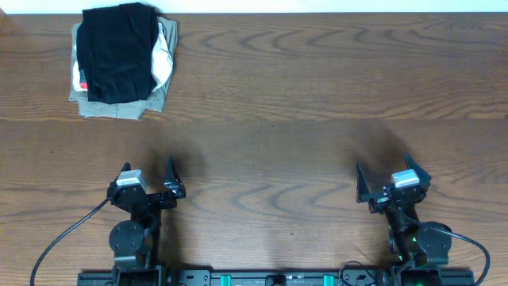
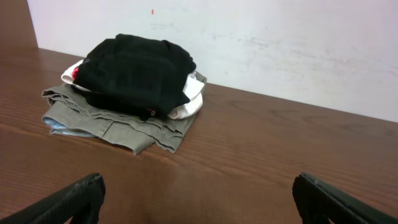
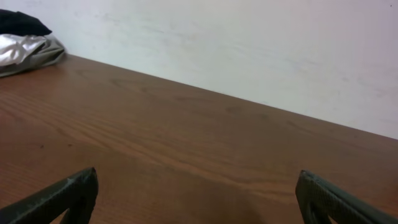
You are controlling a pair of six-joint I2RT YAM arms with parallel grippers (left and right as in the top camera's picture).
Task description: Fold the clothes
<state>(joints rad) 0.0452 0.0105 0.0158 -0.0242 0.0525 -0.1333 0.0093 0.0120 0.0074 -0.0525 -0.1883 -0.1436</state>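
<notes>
Both arms' jaws released, empty; black pants [image 1: 119,52] lie folded atop far-left stack [image 1: 119,107]. Advise keeping clear of it.

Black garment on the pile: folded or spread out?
Folded. The black garment sits as a compact bundle atop a white piece and an olive piece.

Clothes [image 1: 119,52] atop pile [image 1: 117,108], far left on table [image 1: 317,95]
</notes>
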